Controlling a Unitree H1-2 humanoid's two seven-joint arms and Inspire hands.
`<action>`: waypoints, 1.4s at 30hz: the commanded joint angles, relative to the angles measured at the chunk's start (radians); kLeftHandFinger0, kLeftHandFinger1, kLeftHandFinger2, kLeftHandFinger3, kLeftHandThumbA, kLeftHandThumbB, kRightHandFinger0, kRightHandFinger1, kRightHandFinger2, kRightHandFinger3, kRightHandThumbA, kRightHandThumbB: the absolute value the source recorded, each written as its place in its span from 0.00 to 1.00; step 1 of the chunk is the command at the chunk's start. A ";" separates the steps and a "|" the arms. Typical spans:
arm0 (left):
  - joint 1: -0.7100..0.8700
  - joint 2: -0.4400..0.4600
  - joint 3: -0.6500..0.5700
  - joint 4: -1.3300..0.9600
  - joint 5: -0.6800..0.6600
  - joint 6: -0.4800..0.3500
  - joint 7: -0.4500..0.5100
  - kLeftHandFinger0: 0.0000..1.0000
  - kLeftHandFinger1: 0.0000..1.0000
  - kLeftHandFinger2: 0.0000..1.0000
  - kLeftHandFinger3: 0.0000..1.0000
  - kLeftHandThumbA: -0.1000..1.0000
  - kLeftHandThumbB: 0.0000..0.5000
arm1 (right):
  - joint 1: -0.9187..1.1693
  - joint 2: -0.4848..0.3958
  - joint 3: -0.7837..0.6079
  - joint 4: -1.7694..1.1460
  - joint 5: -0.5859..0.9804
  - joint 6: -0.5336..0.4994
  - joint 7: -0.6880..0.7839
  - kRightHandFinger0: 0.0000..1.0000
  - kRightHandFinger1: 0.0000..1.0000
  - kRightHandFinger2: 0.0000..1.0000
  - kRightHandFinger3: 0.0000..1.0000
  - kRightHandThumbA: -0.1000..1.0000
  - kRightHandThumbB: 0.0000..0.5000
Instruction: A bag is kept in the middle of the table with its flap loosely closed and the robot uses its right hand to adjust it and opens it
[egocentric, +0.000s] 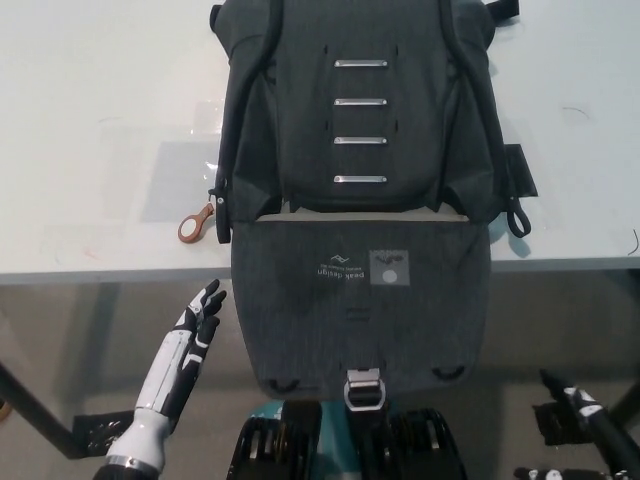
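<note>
A dark grey bag (360, 110) lies in the middle of the white table (100, 150). Its flap (360, 300) is folded out toward me and hangs over the table's front edge, with a metal buckle (365, 388) at its tip. Several silver bars (358, 122) run across the bag's body. My black right hand (580, 420) is low at the bottom right, below and apart from the flap, fingers spread. My white left hand (185, 355) rests below the table edge, left of the flap, fingers apart and holding nothing.
A brown leather loop (195, 225) on a strap lies on the table left of the bag. A black strap end (517, 215) sticks out at the bag's right side. The floor shows below the table edge.
</note>
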 joint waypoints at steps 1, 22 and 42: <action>0.005 -0.005 0.006 -0.020 -0.012 -0.031 0.008 1.00 1.00 1.00 1.00 1.00 0.46 | 0.017 0.074 -0.108 0.009 0.138 -0.068 -0.039 1.00 1.00 1.00 1.00 1.00 0.51; 0.126 -0.030 0.024 -0.077 -0.077 -0.051 0.002 1.00 1.00 1.00 1.00 1.00 0.40 | 0.009 0.155 -0.116 0.044 0.215 -0.276 0.047 1.00 1.00 1.00 1.00 1.00 0.52; 0.142 -0.034 0.033 -0.100 -0.080 -0.014 0.002 1.00 1.00 1.00 1.00 1.00 0.38 | -0.038 0.130 -0.077 0.125 0.161 -0.321 0.039 1.00 1.00 1.00 1.00 1.00 0.44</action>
